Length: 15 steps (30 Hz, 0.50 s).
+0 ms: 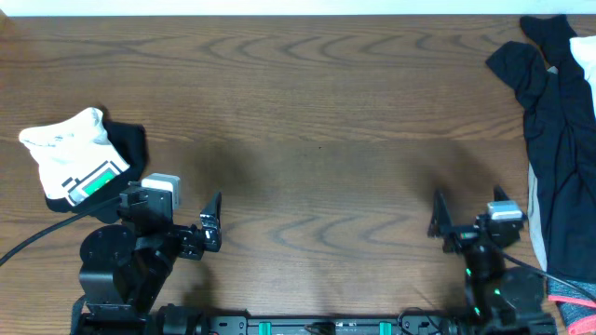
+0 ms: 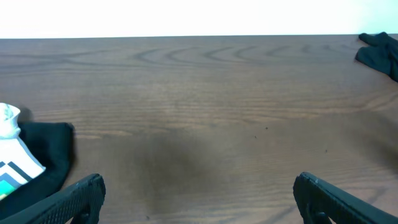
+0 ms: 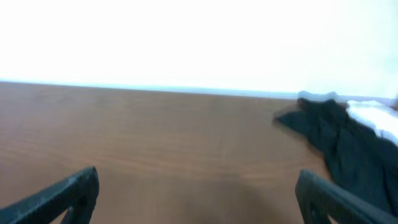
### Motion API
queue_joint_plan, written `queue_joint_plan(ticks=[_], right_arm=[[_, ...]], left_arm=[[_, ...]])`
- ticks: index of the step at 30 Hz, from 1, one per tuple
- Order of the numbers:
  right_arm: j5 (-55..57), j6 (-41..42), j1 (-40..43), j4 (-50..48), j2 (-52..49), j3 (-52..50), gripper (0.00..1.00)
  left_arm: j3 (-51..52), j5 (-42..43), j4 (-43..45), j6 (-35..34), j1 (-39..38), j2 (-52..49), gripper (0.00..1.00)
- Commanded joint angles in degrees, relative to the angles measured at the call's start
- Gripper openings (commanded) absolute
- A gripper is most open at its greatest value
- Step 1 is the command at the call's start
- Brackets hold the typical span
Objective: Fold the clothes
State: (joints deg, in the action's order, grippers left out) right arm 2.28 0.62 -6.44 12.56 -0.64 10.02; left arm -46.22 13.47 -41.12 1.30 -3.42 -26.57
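Table (image 1: 317,112): brown wood-grain surface, smooth and flat, its far edge meeting a white background. Clothes observed in two groups, at opposite ends of the table. At the left end lies one white T-shirt (image 1: 70,154), soft fabric bunched into a rounded, compact bundle, with a rectangular green-and-black print on its upper face. It rests on one black garment (image 1: 132,147), of which only a crumpled margin shows. At the right end is a rumpled heap (image 1: 549,121) of black fabric with white fabric running through it. It is cut off by the frame edge, and the number of garments in it cannot be determined. Two arms are present, both near the front edge. Left tool (image 2: 199,182): two dark fingers spread wide apart, nothing between them, raised well above the table to the right of the white T-shirt but not touching it. Right tool (image 3: 198,174): fingers likewise fully spread and empty. The right wrist view is blurred.
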Motion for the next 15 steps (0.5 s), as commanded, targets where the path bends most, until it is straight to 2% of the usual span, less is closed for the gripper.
queue_joint_plan(ticks=[1,2,3,15], right_arm=[[-0.66,-3.67,0.48,-10.86,0.33,-8.44,0.99],[-1.88,-3.72,0.48,-11.67,0.37,-9.73,0.99],[-3.41,-3.48,0.39,-8.20,0.37,-9.53,0.99],[-4.02,-3.48,0.42,-8.46,0.26,-9.70,0.99]], left_arm=[[0.26,-0.28,0.02,0.17,0.09,0.02,0.98],[0.26,-0.28,0.04,0.17,0.09,0.02,0.98],[0.26,-0.28,0.04,0.17,0.09,0.02,0.98],[0.26,-0.28,0.02,0.17,0.09,0.02,0.98]])
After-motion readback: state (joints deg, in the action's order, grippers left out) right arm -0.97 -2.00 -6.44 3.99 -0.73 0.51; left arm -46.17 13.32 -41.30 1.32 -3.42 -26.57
